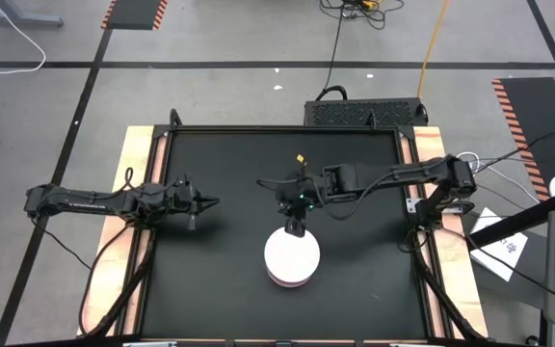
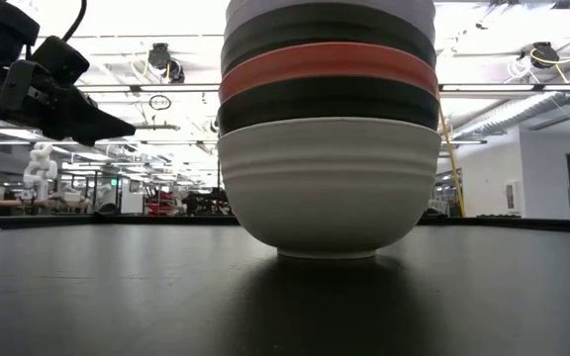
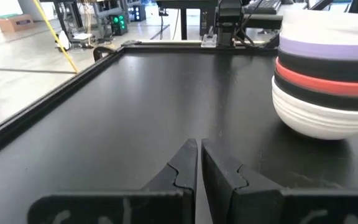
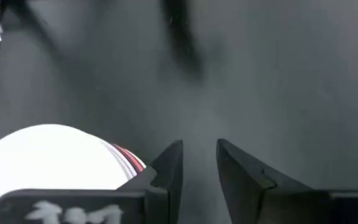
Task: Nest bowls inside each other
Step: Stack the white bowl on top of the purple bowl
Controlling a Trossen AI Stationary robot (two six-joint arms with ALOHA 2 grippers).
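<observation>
The stack of bowls (image 3: 328,81) is showing white, lavender, black, red, black, white bands, sitting on the black table (image 1: 229,280).

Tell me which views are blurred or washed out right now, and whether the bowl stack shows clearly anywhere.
Right wrist view: the mat is smeared and the stack's white top bowl is washed out. Low view: ceiling lights glare behind the bowl stack, its top cut off. Left wrist view: the stack's coloured bands show clearly.

Robotics lab: taped floor (image 1: 210,64), workbenches (image 2: 87,203), ceiling lights (image 2: 166,64)
</observation>
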